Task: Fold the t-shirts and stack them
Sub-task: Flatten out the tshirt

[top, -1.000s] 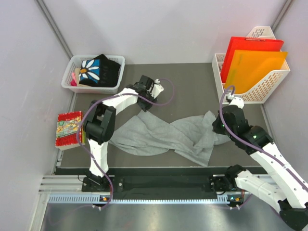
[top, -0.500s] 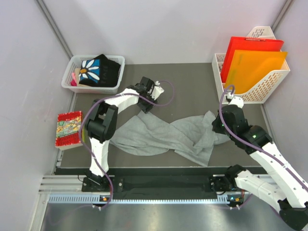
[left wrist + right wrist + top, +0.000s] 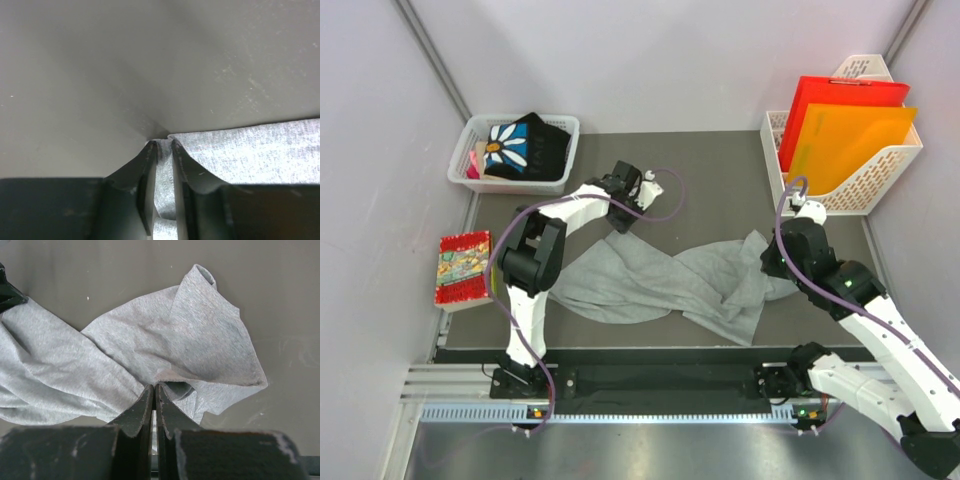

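Your left gripper [image 3: 163,143] has just narrowed onto the far-left corner of the grey t-shirt [image 3: 640,285]; your right gripper [image 3: 154,386] stays closed above its right end.

White link shells and black joint housings on left arm [image 3: 523,325] and right arm [image 3: 910,352]. Purple cable [image 3: 665,200] looped along each, with a white connector block near the wrist. Black base mounts. Left gripper [image 3: 162,145] and right gripper [image 3: 154,387]: dark matte tapered fingers [image 3: 142,190], scuffed with pale specks, blocky dark body behind.
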You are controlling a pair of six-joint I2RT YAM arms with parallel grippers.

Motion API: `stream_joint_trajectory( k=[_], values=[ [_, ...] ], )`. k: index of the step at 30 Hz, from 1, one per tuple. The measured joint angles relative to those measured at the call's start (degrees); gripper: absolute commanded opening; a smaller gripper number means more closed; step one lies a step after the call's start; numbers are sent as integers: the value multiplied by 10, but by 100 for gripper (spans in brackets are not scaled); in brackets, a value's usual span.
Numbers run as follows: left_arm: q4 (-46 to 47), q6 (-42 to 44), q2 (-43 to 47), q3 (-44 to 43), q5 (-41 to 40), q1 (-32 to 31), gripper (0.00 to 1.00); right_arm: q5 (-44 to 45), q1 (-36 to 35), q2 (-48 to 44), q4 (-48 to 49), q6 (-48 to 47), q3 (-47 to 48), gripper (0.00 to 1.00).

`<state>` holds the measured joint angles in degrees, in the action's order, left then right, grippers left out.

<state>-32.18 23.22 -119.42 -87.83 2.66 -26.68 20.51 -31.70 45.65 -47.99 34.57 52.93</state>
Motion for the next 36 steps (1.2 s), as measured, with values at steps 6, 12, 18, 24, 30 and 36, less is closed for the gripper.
stream_joint_trajectory(
  k=[6,12,18,24,30,36],
  values=[
    [3,1,3,7,5,0,0,0,0,0,-1,0,2,0],
    [-5,2,29,28,5,15,0,2,0,10,-9,-7,27,0],
    [-52,3,141,22,-11,97,0,9,0,42,-9,-28,92,0],
    [-62,9,348,20,-54,164,0,16,0,55,-7,-49,153,0],
    [-115,21,529,30,-56,152,0,17,0,35,-20,-55,193,0],
    [-214,21,613,3,-59,152,0,-36,0,-30,-79,-66,277,0]
  ],
)
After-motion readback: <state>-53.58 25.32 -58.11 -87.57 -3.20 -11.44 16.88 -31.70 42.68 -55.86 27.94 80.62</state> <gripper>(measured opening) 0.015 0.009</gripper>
